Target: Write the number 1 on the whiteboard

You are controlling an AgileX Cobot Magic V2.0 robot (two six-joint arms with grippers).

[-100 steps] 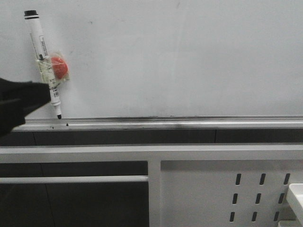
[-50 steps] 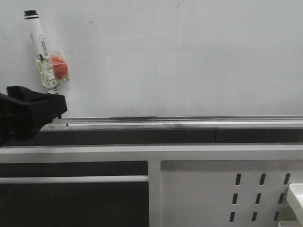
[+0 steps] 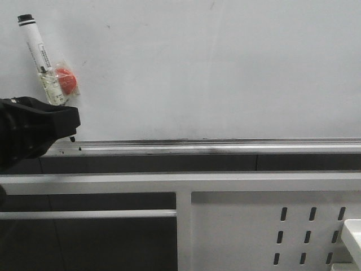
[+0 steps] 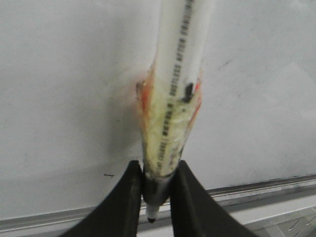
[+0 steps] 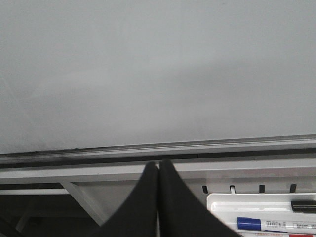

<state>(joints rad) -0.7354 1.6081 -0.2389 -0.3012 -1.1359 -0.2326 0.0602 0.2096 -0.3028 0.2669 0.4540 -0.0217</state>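
Note:
The whiteboard [image 3: 225, 73] fills the upper front view, with its silver rail [image 3: 225, 148] along the bottom. No number 1 stroke shows on it. My left gripper [image 3: 62, 127] at the far left is shut on the lower end of a white marker [image 3: 40, 59] with a red magnet [image 3: 66, 80] taped to it. The marker leans up and left against the board, black cap end up. In the left wrist view the fingers [image 4: 129, 197] clamp the marker [image 4: 173, 98] just above its black tip [image 4: 151, 217], near the rail. My right gripper [image 5: 158, 173] is shut and empty, below the board.
A white metal panel with slotted holes [image 3: 271, 226] stands below the rail at the right. A white tray [image 5: 261, 217] holding a blue marker [image 5: 266, 224] and a black marker [image 5: 302, 206] sits near my right gripper; its corner shows in the front view [image 3: 352, 234].
My left gripper has come in from the left and closed on the marker's lower end. The marker's top has shifted left since the earlier frames.

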